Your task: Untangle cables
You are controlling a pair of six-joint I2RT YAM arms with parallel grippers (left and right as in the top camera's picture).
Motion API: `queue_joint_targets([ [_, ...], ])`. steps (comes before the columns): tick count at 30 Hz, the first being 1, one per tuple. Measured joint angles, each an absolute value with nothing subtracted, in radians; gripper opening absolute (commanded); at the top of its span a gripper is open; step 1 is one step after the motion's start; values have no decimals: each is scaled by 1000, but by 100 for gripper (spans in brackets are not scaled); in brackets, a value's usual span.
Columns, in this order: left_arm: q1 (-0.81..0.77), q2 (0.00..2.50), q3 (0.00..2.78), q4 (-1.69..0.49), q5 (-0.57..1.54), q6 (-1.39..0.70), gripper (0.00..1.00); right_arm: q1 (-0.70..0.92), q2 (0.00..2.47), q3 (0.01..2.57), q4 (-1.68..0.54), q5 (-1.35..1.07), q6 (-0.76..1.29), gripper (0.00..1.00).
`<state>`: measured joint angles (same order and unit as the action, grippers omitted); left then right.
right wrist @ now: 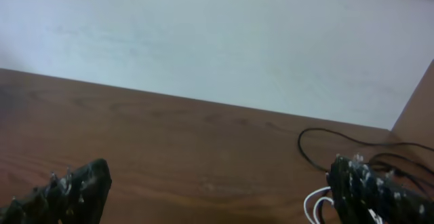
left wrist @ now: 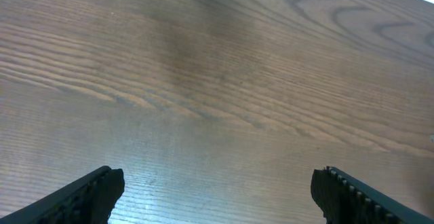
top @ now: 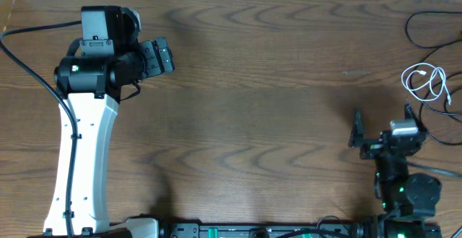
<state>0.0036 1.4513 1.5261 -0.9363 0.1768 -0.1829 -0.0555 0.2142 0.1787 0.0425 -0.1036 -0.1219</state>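
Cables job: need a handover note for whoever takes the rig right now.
Left claw: open, empty, over bare table at the far left, well away from the cables.
Right claw: open, empty, just short of the cables, touching neither.
White cable: loose coil near the table's right edge.
Black cable: loops just beyond it and runs off frame to the right.
Done: nothing visible; neither cord is held. They lie close together; they cross.
Left: grasp one cord, probably with the right claw, and draw it clear of the other.
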Motion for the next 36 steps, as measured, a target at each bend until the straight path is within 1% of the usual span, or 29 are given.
queue_joint_targets([
  [6, 4, 1451, 1526, -936, 177, -183, 95, -56, 112, 83, 69, -108, -122, 99],
  [16, 4, 1451, 1526, -936, 177, -183, 95, -29, 23, 9, 58, -112, -122, 99],
  [21, 4, 1451, 1526, -936, 177, -183, 95, -2, 14, 8, 44, -134, -123, 99],
  [26, 4, 1451, 1526, -936, 177, -183, 95, 25, 13, 7, -56, -180, -139, 99],
  [36, 4, 1451, 1526, -936, 177, -183, 95, 37, 12, 7, -55, -195, -140, 99],
])
